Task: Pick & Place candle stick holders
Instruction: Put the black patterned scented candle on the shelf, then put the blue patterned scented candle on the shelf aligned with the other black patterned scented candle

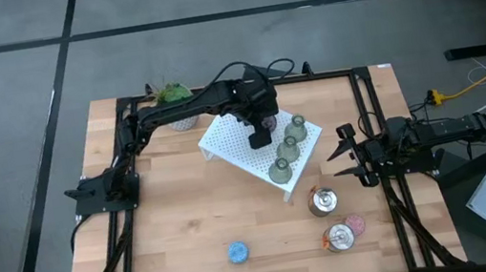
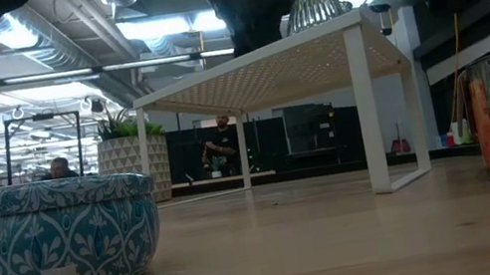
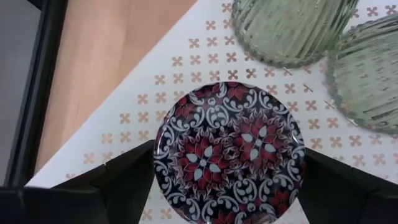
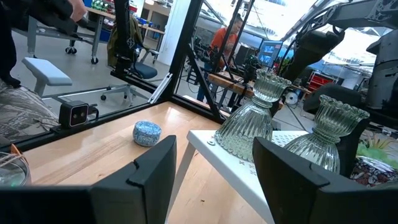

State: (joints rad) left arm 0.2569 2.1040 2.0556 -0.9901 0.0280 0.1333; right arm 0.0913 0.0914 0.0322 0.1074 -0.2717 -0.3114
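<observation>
Round holder (image 3: 229, 154): dark ground, red and white floral scrollwork. Blue holder (image 2: 61, 241): teal-blue with white leaf pattern. 3 bell-shaped holders (image 1: 287, 148): olive-green, ribbed, translucent. 2 holders (image 1: 323, 202): shiny silver. 1 holder (image 1: 356, 224): pink. Stand (image 3: 186, 68): white, small cross-shaped perforations. Table (image 1: 180, 232): pale wood planks.
</observation>
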